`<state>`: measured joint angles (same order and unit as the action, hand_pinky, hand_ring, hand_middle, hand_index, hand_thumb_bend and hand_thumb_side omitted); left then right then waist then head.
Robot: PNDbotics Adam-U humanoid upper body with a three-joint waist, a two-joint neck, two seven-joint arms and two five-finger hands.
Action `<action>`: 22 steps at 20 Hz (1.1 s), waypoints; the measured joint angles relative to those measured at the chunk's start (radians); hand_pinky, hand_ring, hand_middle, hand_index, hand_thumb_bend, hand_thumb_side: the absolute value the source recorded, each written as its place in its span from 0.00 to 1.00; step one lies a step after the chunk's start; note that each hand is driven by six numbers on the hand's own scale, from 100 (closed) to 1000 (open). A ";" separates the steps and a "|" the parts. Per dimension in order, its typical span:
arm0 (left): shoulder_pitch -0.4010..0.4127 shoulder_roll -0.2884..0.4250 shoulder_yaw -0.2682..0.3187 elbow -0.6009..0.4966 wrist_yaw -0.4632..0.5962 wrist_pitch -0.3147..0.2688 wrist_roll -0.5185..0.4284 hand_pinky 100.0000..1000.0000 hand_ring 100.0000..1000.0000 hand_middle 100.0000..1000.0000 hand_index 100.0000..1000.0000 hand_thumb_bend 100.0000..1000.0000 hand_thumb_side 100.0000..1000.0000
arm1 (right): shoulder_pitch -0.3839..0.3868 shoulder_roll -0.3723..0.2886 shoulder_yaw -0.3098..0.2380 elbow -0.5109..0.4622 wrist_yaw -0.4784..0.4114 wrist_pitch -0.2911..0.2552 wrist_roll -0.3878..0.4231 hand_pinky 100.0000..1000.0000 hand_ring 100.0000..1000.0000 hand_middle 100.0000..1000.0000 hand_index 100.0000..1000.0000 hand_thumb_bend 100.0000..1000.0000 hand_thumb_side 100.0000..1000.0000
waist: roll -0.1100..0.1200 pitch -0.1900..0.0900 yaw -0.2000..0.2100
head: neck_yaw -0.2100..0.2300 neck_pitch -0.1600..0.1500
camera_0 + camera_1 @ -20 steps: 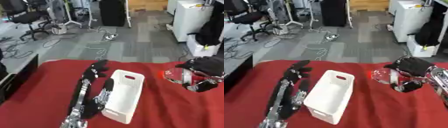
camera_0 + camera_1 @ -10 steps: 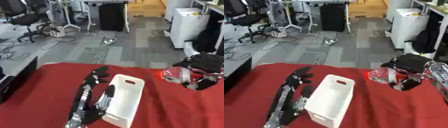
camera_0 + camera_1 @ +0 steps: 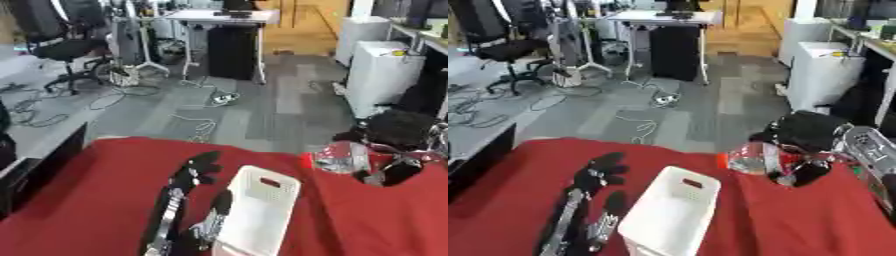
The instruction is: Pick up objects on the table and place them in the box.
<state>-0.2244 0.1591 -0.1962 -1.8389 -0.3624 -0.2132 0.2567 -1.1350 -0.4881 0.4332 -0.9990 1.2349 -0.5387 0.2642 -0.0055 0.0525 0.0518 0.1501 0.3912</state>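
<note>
1. Since the earlier frame the right hand [image 3: 802, 145] has drifted a little nearer the white box [image 3: 667, 215], and the camera has tilted up, so the whole scene sits lower.
2. Its fingers curl round a clear plastic bottle with a red cap [image 3: 752, 159], held above the red surface [image 3: 798, 220], right of the box.
3. The left hand [image 3: 188, 190] is held up open, fingers straight, beside the box.
4. Risk: letting go too early would probably drop the bottle short of the box, beside its rim.

clear plastic bottle with red cap [image 3: 750, 159] aloft beyond empty white box [image 3: 667, 212]
</note>
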 measured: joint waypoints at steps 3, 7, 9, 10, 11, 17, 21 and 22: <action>0.000 0.000 0.000 0.001 0.000 0.000 0.000 0.64 0.75 0.80 0.87 0.20 0.76 | -0.001 0.014 0.000 0.013 0.009 -0.001 0.001 0.00 0.15 0.30 0.66 0.13 0.42 | -0.005 0.000 0.019 | 0.000 -0.015; -0.001 0.000 0.000 0.003 0.000 -0.001 0.000 0.64 0.75 0.80 0.87 0.21 0.75 | -0.001 0.027 0.000 0.021 0.017 0.003 0.006 0.00 0.15 0.30 0.66 0.12 0.42 | -0.015 0.000 0.050 | 0.001 -0.030; -0.003 0.000 0.000 0.003 0.000 -0.001 0.000 0.64 0.75 0.80 0.87 0.21 0.75 | -0.001 0.032 0.000 0.021 0.017 0.009 0.012 0.00 0.15 0.30 0.66 0.12 0.43 | -0.019 0.000 0.065 | 0.001 -0.038; -0.006 0.000 0.000 0.003 0.000 -0.002 -0.001 0.64 0.75 0.80 0.87 0.21 0.75 | -0.001 0.033 -0.001 0.022 0.017 0.011 0.015 0.00 0.15 0.30 0.65 0.12 0.43 | -0.020 0.000 0.073 | 0.002 -0.042; -0.007 0.000 0.000 0.003 0.000 -0.003 -0.002 0.64 0.75 0.80 0.87 0.21 0.75 | -0.001 0.035 -0.001 0.022 0.017 0.014 0.018 0.00 0.15 0.30 0.65 0.12 0.43 | -0.020 0.000 0.080 | 0.002 -0.044; -0.016 -0.001 -0.001 0.002 0.002 -0.005 -0.004 0.64 0.75 0.80 0.87 0.21 0.75 | 0.007 0.064 -0.019 0.039 0.017 0.035 0.030 0.00 0.14 0.29 0.64 0.10 0.44 | -0.020 0.001 0.131 | 0.004 -0.052; -0.024 -0.001 -0.001 0.002 0.006 -0.005 -0.005 0.64 0.75 0.80 0.87 0.22 0.75 | 0.012 0.084 -0.034 0.052 0.022 0.050 0.031 0.00 0.14 0.29 0.64 0.09 0.44 | -0.020 0.001 0.157 | 0.000 -0.052; -0.024 -0.001 -0.001 0.001 0.007 -0.006 -0.006 0.64 0.75 0.80 0.87 0.22 0.75 | 0.015 0.088 -0.037 0.054 0.025 0.053 0.031 0.00 0.14 0.29 0.64 0.09 0.44 | -0.020 0.001 0.163 | 0.000 -0.055</action>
<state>-0.2488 0.1578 -0.1975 -1.8378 -0.3552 -0.2192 0.2507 -1.1205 -0.3999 0.3958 -0.9450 1.2597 -0.4862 0.2950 -0.0256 0.0535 0.2144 0.1501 0.3361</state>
